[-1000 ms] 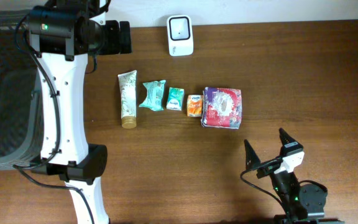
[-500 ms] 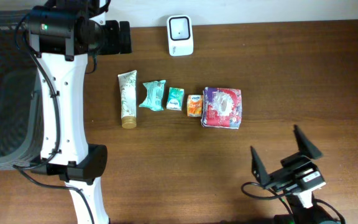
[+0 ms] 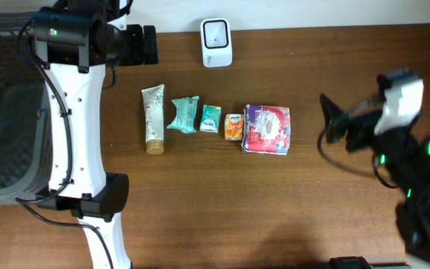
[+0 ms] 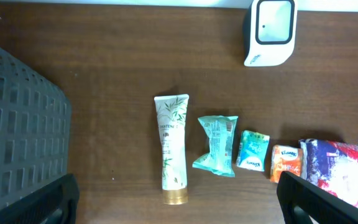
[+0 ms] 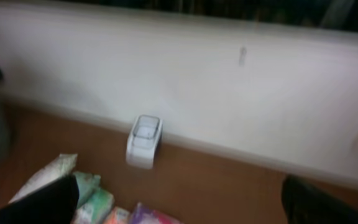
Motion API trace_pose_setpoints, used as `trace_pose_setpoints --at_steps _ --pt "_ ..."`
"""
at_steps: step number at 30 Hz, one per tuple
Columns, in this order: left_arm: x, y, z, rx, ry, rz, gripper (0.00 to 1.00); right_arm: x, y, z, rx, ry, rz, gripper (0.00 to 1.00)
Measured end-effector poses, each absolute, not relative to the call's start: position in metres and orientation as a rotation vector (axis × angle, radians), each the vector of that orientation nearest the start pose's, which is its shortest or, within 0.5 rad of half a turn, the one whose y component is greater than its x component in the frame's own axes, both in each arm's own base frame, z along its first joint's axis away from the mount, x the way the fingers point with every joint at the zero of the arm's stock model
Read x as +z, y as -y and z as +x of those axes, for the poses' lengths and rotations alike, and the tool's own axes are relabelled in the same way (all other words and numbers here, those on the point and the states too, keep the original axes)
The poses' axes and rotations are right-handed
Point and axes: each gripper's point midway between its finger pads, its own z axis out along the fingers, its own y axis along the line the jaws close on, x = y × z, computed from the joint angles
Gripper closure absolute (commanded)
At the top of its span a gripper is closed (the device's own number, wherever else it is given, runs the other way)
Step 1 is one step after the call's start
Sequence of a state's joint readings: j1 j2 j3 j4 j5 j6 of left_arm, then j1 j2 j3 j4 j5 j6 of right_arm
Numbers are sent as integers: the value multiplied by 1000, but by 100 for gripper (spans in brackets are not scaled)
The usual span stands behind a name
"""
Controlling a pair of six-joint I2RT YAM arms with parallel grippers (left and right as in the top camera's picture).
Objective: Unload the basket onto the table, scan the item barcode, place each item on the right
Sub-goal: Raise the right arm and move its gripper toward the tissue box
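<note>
Our right gripper [image 3: 333, 119], wide open and empty, hangs near the purple pack [image 3: 267, 128], the closest of five items in a row running leftward to the tube [image 3: 153, 118]. The scanner [image 3: 216, 32] stands beyond the row on the worktop [image 3: 200, 209]. Our left gripper [image 3: 142, 45], open too, hovers past the tube end. Blur smears the right arm; a barcode shows on the teal wrapped pack.

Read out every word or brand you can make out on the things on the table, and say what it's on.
"PANTENE": on the white tube.
"Kleenex", probably: on the small orange packet, faint.
Too small or blurred to read: print on the teal wrapped pack, small teal packet and purple pack.
"Tera", probably: on the white scanner.
</note>
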State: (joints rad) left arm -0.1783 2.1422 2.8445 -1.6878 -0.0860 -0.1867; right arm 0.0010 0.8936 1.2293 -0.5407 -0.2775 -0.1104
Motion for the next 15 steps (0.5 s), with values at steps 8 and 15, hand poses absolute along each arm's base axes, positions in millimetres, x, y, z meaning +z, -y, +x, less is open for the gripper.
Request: trace_pose_setpoints --at_steps 8,15 --pt "335 65 442 -31 -2550 -44 1 322 -77 350 488 -2287 -366 1" --pt "335 65 442 -31 -2550 -44 1 267 -85 371 604 -2454 -337 1"
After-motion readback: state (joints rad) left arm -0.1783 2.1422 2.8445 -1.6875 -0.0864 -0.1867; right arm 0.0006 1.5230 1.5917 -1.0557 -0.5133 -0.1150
